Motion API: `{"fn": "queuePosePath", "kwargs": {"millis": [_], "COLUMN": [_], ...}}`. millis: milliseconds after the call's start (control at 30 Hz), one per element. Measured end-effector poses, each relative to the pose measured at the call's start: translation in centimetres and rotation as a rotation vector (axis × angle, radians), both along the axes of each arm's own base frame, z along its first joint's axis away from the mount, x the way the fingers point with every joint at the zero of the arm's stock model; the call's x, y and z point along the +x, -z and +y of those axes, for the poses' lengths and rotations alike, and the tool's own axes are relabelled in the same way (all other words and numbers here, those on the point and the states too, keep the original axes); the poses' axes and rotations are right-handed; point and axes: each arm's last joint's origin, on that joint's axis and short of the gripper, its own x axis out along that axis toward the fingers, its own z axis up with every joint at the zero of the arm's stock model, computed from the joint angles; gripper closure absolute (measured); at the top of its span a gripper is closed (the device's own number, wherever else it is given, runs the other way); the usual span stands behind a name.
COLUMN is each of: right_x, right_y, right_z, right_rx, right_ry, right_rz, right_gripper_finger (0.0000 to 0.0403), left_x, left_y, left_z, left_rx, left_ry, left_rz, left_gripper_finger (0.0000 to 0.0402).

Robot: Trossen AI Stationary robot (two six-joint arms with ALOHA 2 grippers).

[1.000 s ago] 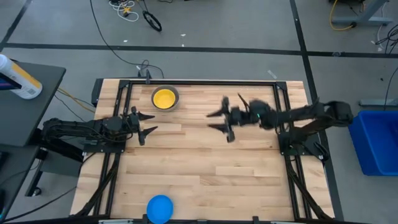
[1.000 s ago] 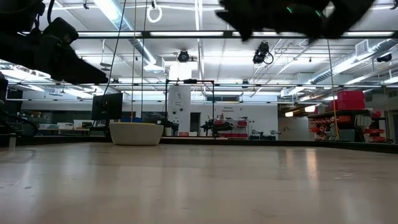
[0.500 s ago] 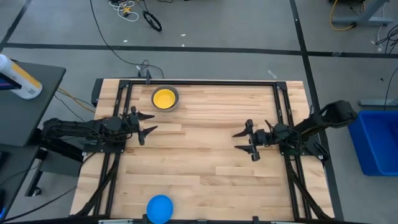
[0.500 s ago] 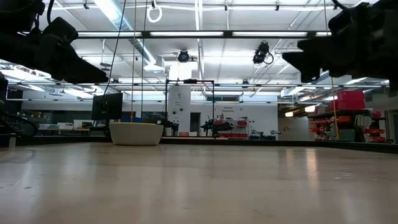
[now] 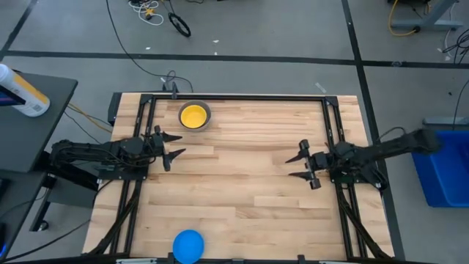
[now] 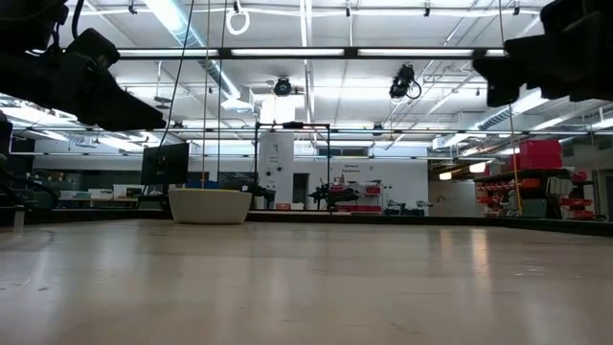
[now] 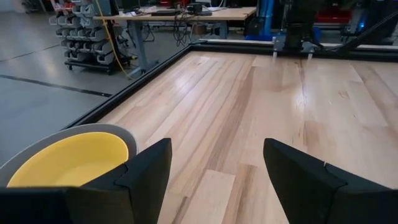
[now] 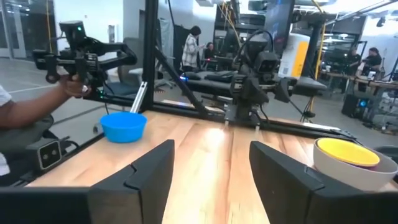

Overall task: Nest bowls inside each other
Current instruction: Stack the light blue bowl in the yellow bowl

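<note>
hovering apart: left gripper point(image 5: 173, 144), right gripper point(image 5: 304, 166), both spread, empty.

Smooth pale wood table point(image 5: 242, 191)

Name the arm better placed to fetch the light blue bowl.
Probably left: the light blue bowl sits at the table's near edge, left of centre, nearer the open left gripper than the right gripper.
</note>
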Motion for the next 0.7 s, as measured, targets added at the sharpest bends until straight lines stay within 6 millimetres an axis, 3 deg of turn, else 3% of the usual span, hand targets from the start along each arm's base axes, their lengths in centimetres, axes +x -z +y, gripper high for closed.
{"fn": "queuePosePath", "kwargs": {"millis": [300,400,600,700], "right_x": [-3.8,-3.7,-3.9,-3.8], "right_y": [-0.1,0.0,-1.4,-0.7], "right_z": [-0.6,-0.8,-0.8,-1.1], "right_rx": [-0.021,-0.059,-0.14,-0.114], "right_ry": [0.041,0.08,0.11,0.17], "right_rz": [-0.015,-0.012,-0.175,-0.086], "right_gripper_finger": [0.0206,0.0211,0.0215,0.0212], "left_x": [0.0,0.0,0.0,0.0], "left_y": [0.0,0.0,0.0,0.0], "left_z": [0.0,0.0,0.0,0.0], "left_rx": [0.0,-0.004,-0.011,-0.011], "left_ry": [0.0,0.0,-0.002,-0.002], "left_rz": [-0.001,-0.007,-0.012,-0.013], "left_gripper_finger": [0.0141,0.0141,0.0141,0.0141]}}
